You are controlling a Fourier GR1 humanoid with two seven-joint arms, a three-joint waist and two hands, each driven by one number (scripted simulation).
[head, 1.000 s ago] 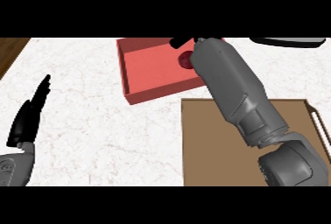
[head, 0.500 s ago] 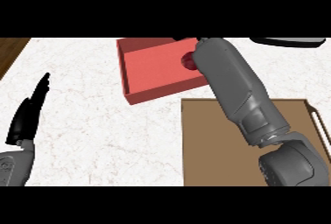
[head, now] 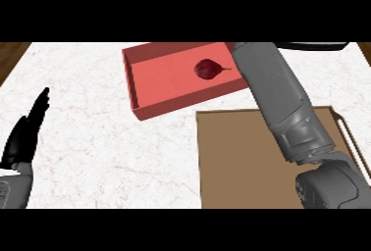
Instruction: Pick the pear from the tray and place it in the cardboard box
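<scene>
dark red pear (head: 208, 69) sits in the red cardboard box, w/ the right arm (head: 279, 98) just beside it. right hand is hidden, can't tell its shape. left hand (head: 25, 132) rests at left edge, fingers straight. cardboard box (head: 235, 162) is near the tray.

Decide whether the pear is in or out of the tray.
Out. The pear lies on the floor of the cardboard box, inside its walls.

Pear (head: 209, 69) in cardboard box; cardboard box (head: 239, 162) behind, left of tray.
</scene>
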